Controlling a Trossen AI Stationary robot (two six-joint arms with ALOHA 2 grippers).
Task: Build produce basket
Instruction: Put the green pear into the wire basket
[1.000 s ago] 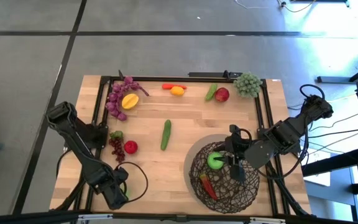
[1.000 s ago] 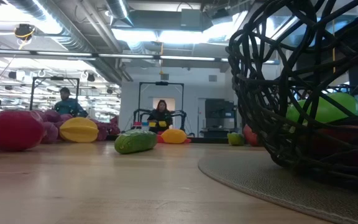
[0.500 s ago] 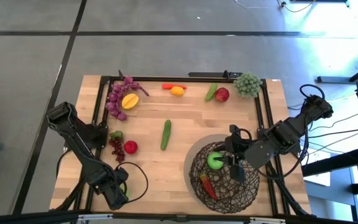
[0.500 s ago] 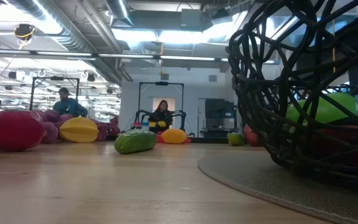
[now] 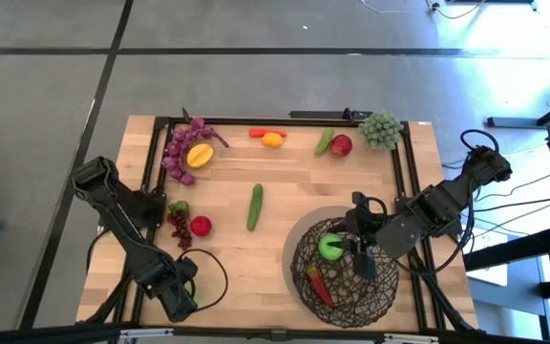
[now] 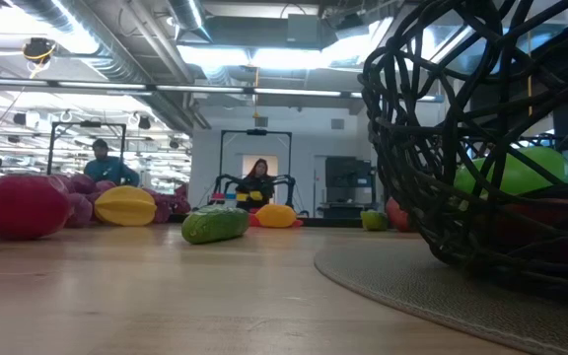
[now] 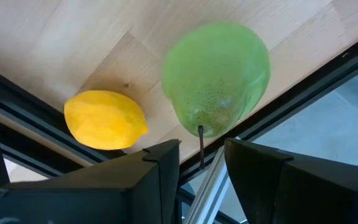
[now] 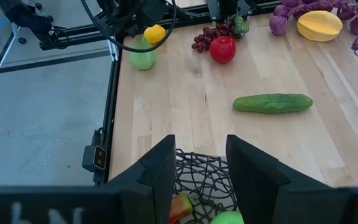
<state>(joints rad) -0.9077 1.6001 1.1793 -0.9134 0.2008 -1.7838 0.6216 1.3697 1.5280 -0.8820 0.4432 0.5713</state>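
right gripper [image 5: 363,260] hovers over the basket [image 5: 347,304], fingers parted, empty. left gripper [image 7: 202,163], fingers spread, faces a green pear [image 7: 217,78] at the counter's [image 5: 285,182] seven o'clock corner; best to centre on it before closing

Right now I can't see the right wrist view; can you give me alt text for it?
The right claw hangs open above the dark brown woven wire basket. Beyond it on the light wooden table lie a long green cucumber, a round red apple beside dark red grapes, and a green pear near a small yellow lemon.
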